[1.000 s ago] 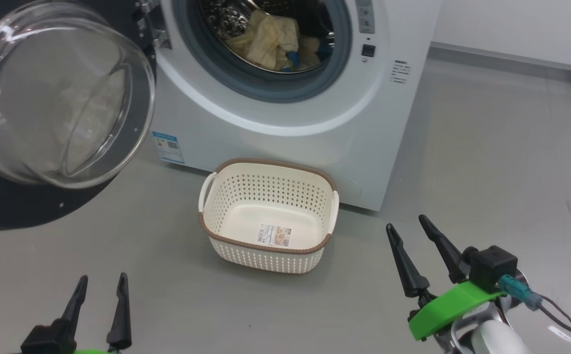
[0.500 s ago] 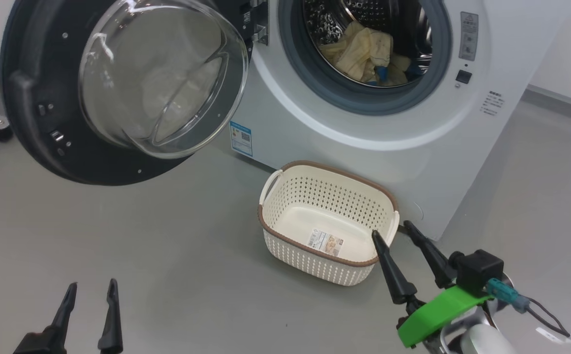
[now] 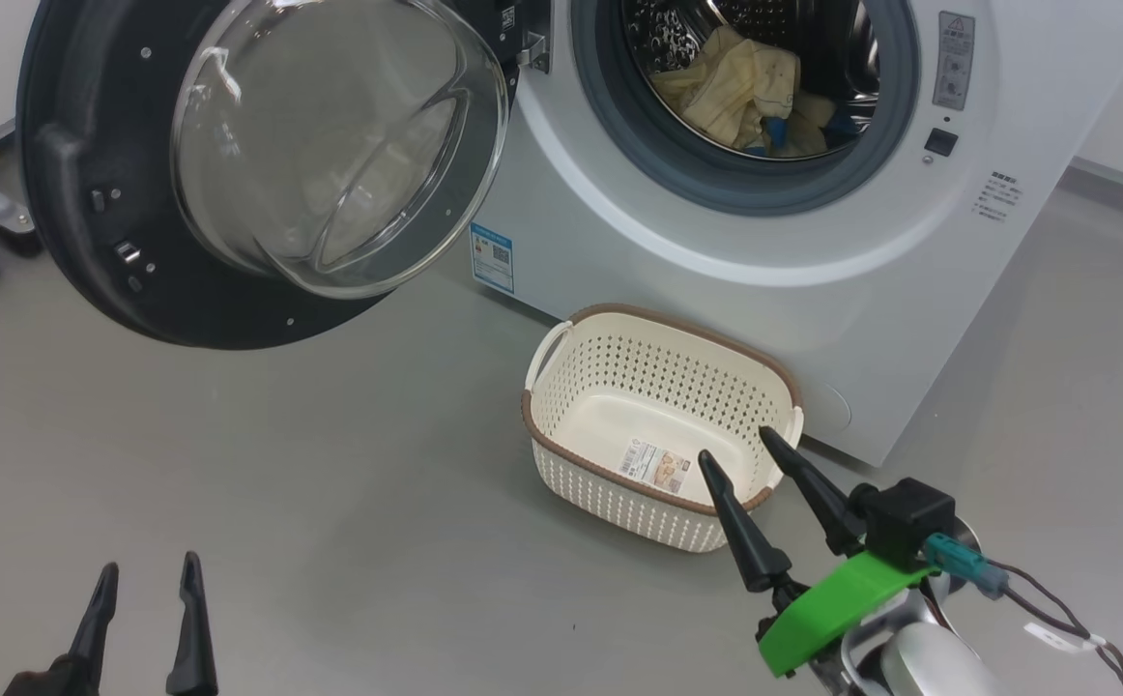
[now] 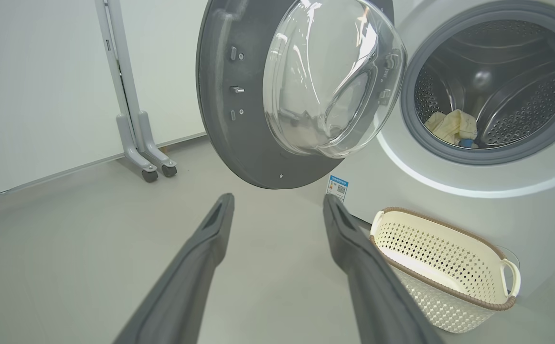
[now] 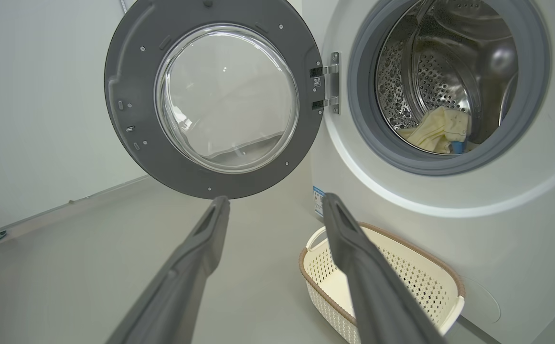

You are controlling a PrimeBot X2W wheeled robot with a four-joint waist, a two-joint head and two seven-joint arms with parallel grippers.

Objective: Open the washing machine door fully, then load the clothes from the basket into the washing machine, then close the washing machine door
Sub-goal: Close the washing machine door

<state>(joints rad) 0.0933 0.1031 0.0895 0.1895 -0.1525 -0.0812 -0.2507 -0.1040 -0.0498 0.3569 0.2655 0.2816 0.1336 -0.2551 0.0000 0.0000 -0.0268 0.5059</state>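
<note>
1. Washer (image 3: 716,290) stands at the back, white front toward us, drum mouth uncovered.
2. Door (image 3: 69,242) hangs wide open on the hinge at the left of the mouth, glass dome bulging toward the robot. Closing it looks like the only step not yet done. The danger is a soft or off-centre push, which would swing the door shut without latching it.
3. Basket (image 3: 619,498) sits on the floor just in front of the washer, below the mouth, and it is empty, with only a label on its bottom. It is light, so a careless sweep of an arm could knock it over or send it skidding.
4. Clothes (image 3: 731,87) lie in a yellow heap with a bit of blue, low inside the drum and behind the gasket. Nothing drapes over the lip that I can see. A stray sleeve on the gasket would get pinched by the dome.
5. Right gripper (image 3: 734,443) is spread wide and empty, its tips over the basket's near rim. That makes it the likeliest thing to clip the basket.
6. Left gripper (image 3: 150,562) is low at the lower left, also spread and empty, well apart from the door. Its splayed fingers could snag the door's latch side on the reach.
</note>
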